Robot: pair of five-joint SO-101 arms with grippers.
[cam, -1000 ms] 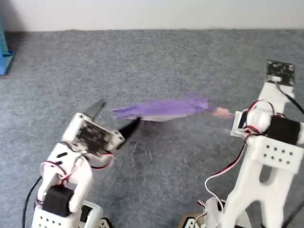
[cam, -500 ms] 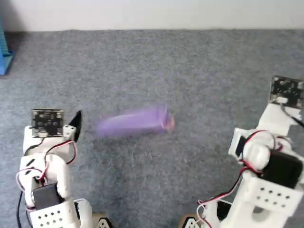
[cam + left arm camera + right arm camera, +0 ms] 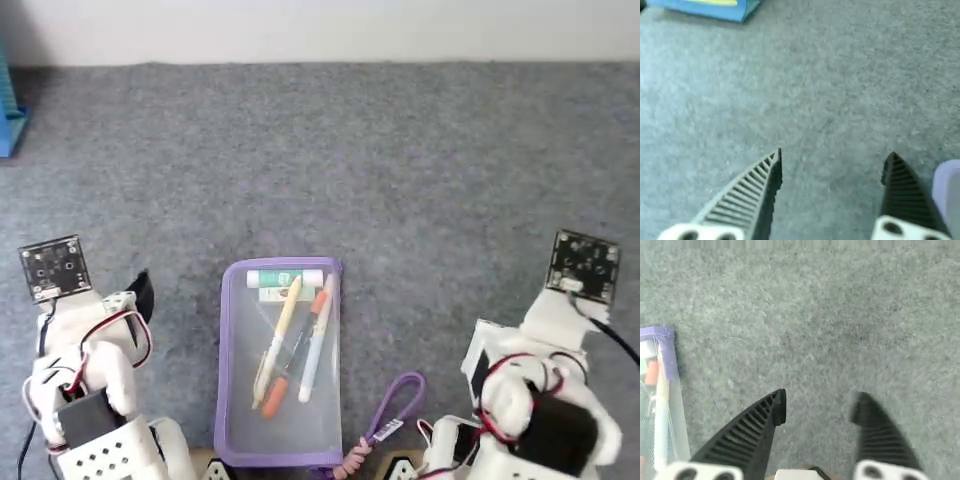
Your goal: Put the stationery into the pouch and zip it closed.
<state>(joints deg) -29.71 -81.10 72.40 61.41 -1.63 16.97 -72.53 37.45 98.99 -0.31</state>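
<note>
A clear pouch with purple trim point(image 3: 240, 420) lies flat on the grey carpet between the two arms, near the front edge. Inside it I see a green-labelled stick point(image 3: 285, 278), a yellow pen point(image 3: 277, 340), an orange marker point(image 3: 302, 340) and a white pen point(image 3: 316, 352). A purple strap loop point(image 3: 396, 403) and a pink coiled pull point(image 3: 352, 462) trail from its near right corner. My left gripper point(image 3: 834, 167) is open over bare carpet, with the pouch's edge point(image 3: 947, 185) beside it. My right gripper point(image 3: 820, 401) is open too, with the pouch's corner point(image 3: 660, 347) off to one side.
A blue object point(image 3: 10, 110) sits at the far left edge of the carpet, also seen as a blue box point(image 3: 705, 6) ahead of the left gripper. A white wall point(image 3: 320, 30) runs along the far side. The left arm point(image 3: 85, 370) and right arm point(image 3: 530, 390) flank the pouch.
The pouch, a blur lying crosswise mid-table a second ago, now rests still and lengthwise at the front. Both arms have drawn back toward the front edge.
</note>
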